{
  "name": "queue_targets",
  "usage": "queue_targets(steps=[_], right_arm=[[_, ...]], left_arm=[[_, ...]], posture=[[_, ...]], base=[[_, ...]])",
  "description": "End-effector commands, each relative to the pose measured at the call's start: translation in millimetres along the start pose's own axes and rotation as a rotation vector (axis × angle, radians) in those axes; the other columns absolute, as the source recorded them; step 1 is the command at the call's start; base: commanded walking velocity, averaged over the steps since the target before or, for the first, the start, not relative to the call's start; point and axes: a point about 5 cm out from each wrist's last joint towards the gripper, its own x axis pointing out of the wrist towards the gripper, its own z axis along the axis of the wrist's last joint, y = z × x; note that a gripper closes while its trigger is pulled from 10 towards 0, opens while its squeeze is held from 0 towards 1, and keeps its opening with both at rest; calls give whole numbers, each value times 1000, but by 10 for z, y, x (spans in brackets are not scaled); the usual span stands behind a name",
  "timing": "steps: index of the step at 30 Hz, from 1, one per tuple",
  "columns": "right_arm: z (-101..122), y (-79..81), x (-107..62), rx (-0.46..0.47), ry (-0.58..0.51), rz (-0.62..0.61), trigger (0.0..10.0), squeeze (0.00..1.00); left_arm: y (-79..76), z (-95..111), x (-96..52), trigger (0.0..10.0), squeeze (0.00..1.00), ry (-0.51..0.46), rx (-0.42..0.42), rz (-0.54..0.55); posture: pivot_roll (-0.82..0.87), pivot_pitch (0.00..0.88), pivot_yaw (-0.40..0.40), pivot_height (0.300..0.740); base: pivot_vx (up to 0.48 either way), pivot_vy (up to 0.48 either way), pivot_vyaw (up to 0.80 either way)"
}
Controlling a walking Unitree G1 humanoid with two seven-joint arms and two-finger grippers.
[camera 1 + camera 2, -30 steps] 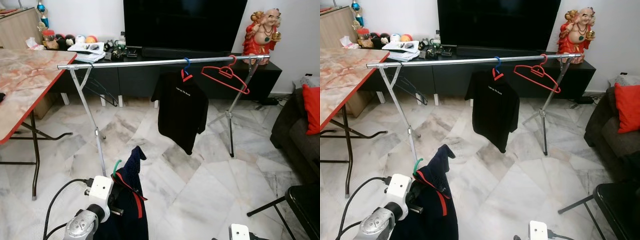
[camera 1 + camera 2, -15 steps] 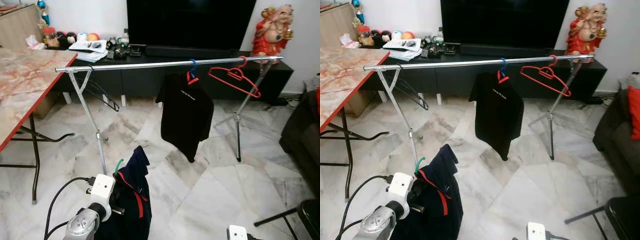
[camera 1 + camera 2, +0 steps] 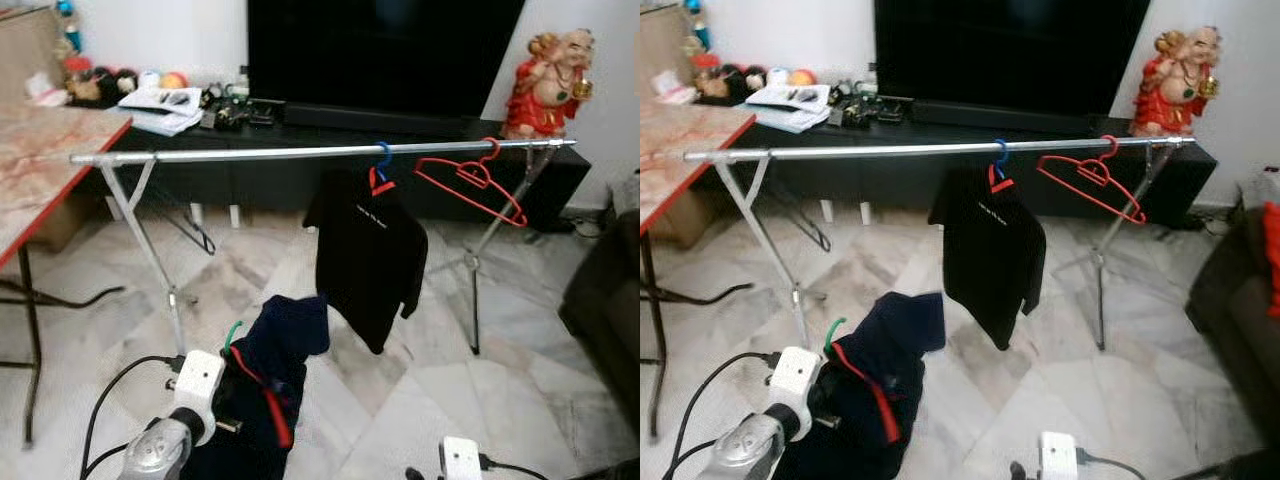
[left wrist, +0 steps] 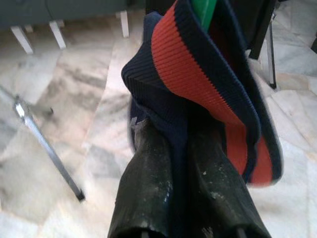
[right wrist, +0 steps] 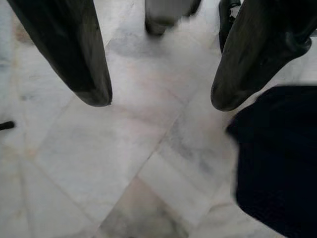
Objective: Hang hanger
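Floor (image 3: 420,370): marble; rail (image 3: 300,153) at 12 o'clock.
Left gripper (image 4: 181,148): my fingers clamp the shirt (image 3: 275,370) collar.
Right gripper (image 5: 156,101): spread, holding nothing.

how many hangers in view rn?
4. Blue hanger on the rail, carrying the black shirt. Empty red hanger beside it. Dark wire hanger near the rail's left end. Green hanger in the navy garment held by the left gripper.

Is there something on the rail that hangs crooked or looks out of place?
Yes. The empty red hanger on the rail tilts steeply, its far arm dipping low, beside the black shirt, which hangs fairly straight. The left hand, low before the rail, is shut on the navy garment with its green hanger.
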Motion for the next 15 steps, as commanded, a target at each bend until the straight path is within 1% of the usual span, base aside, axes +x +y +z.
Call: queue_targets(steps=[1, 8, 15], right_arm=[[-81, -127, -31, -4, 31, -33, 10000, 0], [-136, -242, -63, -7, 48, -45, 10000, 0], [-134, -269, -67, -2, 50, -45, 10000, 0]], left_arm=[[-90, 74, 43, 10000, 0, -27, 13, -37], [-118, 81, 52, 10000, 0, -27, 14, -54], [-164, 89, 66, 10000, 0, -25, 14, -77]], posture=[[32, 57, -47, 740], [34, 61, -46, 740], [33, 61, -47, 740]], base=[[311, 0, 0], [314, 0, 0], [325, 0, 0]])
